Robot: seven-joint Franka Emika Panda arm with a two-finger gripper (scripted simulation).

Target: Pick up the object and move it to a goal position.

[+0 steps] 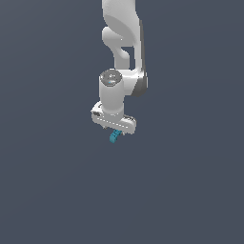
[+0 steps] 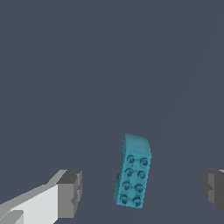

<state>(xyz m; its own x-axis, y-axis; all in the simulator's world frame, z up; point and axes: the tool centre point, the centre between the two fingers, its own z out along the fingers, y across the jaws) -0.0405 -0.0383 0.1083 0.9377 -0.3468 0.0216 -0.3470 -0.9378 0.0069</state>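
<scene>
Exterior view, arm: a smooth white Panda arm comes down from the top of the frame, its gripper pointing downward over a plain, dark slate-grey ground.
Exterior view, object: the object, a tiny teal-blue piece, shows just below the gripper body, far smaller than it. Whether it lies on the ground or touches a finger cannot be told from here.
Wrist view, gripper: two dark grey, blocky fingertips stand wide apart at either side, one on a white finger body. The jaws are spread, gripping nothing.
Wrist view, object: the piece lies between the fingers, clear of both, nearer the one with the white body. It is elongated, rounded at one end, tilted slightly, with two rows of small round studs along its face, like a toy brick.
Surfaces: matte, untextured renders; no goal marker shows in either view.
Progress: by my judgement the hand is lined up over the piece, but closing, lifting and carrying to the goal are all left to do.
</scene>
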